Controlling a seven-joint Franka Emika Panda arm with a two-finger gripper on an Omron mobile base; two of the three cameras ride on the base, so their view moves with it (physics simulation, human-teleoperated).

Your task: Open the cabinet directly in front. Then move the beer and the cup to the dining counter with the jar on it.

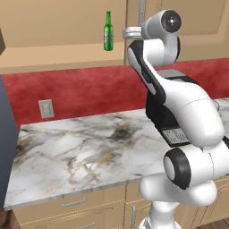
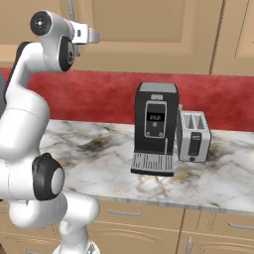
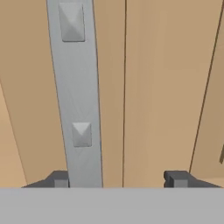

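The cabinet (image 2: 149,30) hangs above the red wall, and its tan door (image 3: 166,87) is shut in front of my hand. Its long silver bar handle (image 3: 74,87) runs upright between my fingers, close against the left fingertip (image 3: 59,178). My gripper (image 3: 118,179) is open around the handle, with the right finger well clear of it. From the bases, the gripper (image 1: 127,32) (image 2: 94,35) reaches up to the handle (image 1: 142,11). Left of it the beer (image 1: 108,31), a slim green bottle, stands upright on an open cabinet shelf. The cup, the jar and the dining counter are out of view.
Below the cabinet runs a marble worktop (image 1: 80,152) against the red wall, with a wall socket (image 1: 46,108) above it. A black coffee machine (image 2: 155,130) and a silver toaster (image 2: 193,136) stand on it to the right. Tan drawers (image 2: 129,213) sit beneath.
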